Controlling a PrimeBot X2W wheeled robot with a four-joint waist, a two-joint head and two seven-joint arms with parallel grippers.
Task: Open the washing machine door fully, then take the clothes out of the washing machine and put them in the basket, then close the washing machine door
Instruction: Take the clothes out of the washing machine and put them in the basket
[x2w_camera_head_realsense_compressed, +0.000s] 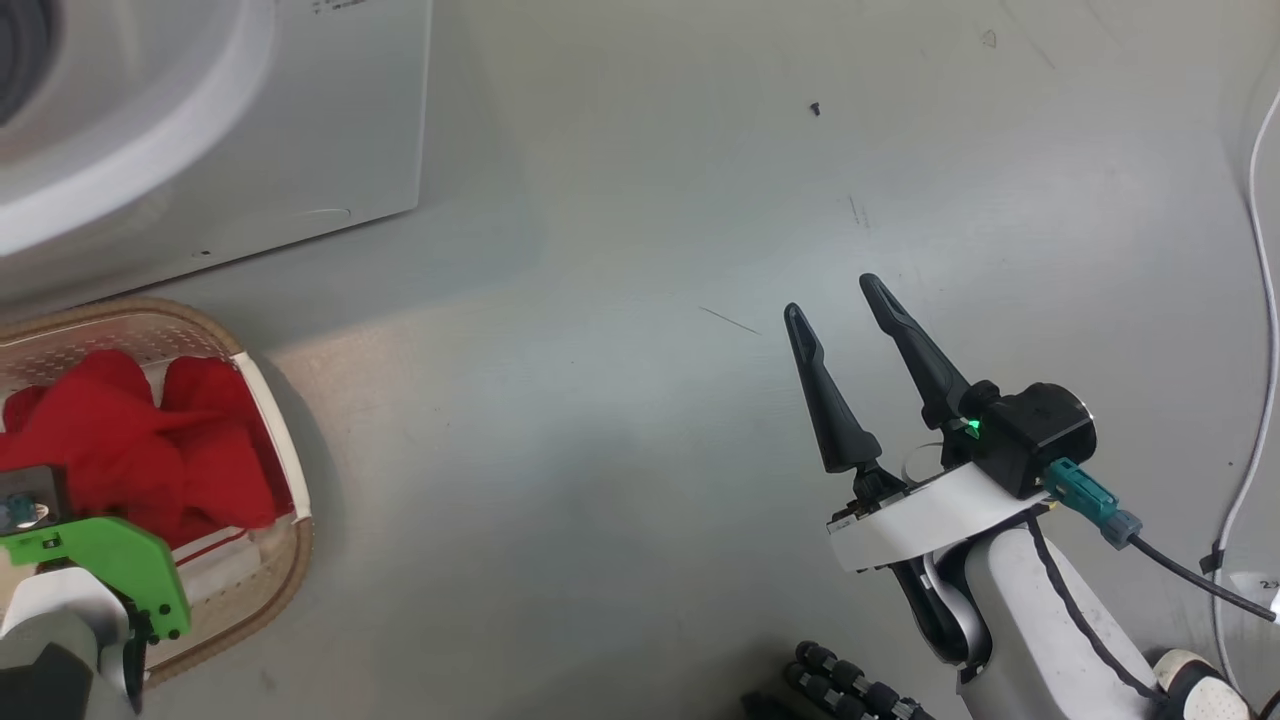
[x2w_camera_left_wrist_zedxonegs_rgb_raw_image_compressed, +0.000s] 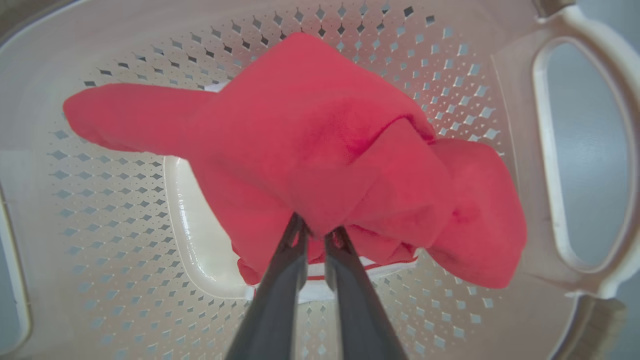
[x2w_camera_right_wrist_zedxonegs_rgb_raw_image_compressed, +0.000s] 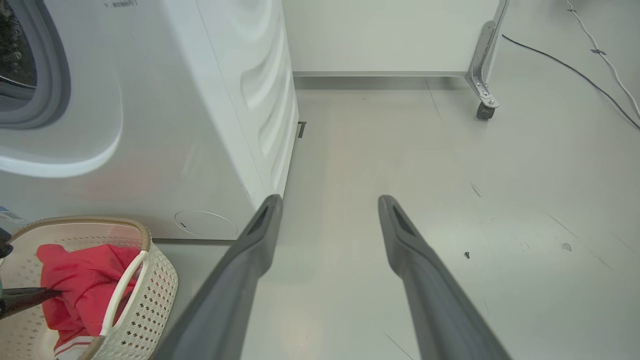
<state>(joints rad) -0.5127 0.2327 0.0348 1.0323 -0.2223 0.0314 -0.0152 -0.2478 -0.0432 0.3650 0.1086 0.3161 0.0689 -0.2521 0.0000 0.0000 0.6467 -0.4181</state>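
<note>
Pale grey glossy floor (x2w_camera_head_realsense_compressed: 640, 450), scuffed, soft glare patches. Small dark screw (x2w_camera_head_realsense_compressed: 815, 108) lying on open floor. White cable (x2w_camera_head_realsense_compressed: 1270, 300) along floor's right edge. Far back: white panel (x2w_camera_right_wrist_zedxonegs_rgb_raw_image_compressed: 390, 35), grey skirting, metal leg on caster (x2w_camera_right_wrist_zedxonegs_rgb_raw_image_compressed: 483, 111); dark cable (x2w_camera_right_wrist_zedxonegs_rgb_raw_image_compressed: 565, 65) near it.

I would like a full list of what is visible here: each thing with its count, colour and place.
washing machine: one, white, left of the scene
basket: one, cream with brown rim, on the floor before the machine
clothes: red bundle, count unclear, inside the basket
screw: one, dark, on the floor
cable: one, white, floor at far right
caster wheel: one, black, far side
left tool: dark fingers, narrow gap, tips at the clothes
right tool: dark fingers, wide apart, empty, over the floor
</note>
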